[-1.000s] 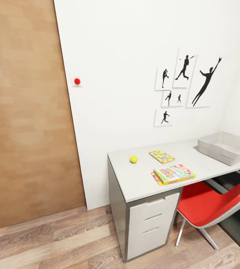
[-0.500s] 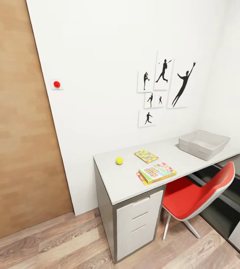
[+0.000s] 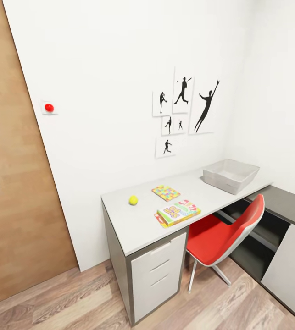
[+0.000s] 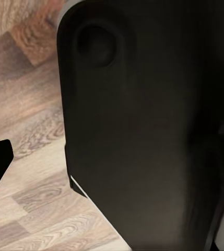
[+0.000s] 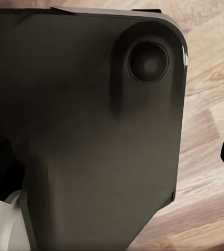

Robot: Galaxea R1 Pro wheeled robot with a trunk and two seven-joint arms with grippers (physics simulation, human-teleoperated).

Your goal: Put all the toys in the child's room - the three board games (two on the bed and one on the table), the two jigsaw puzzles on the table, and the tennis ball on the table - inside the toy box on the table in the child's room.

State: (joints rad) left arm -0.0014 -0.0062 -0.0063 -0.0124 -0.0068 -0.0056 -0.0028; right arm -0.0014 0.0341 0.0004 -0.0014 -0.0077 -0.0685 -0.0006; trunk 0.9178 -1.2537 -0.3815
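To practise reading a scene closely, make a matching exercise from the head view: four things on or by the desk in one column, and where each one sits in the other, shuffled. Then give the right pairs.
Things
1. tennis ball
2. toy box
3. board game
4. red chair

Places
A. near the table's front edge, lying on a jigsaw puzzle
B. on the floor, tucked under the desk
C. on the tabletop near the wall, left of the loose jigsaw puzzle
D. far right end of the tabletop

Pairs: 1-C, 2-D, 3-A, 4-B
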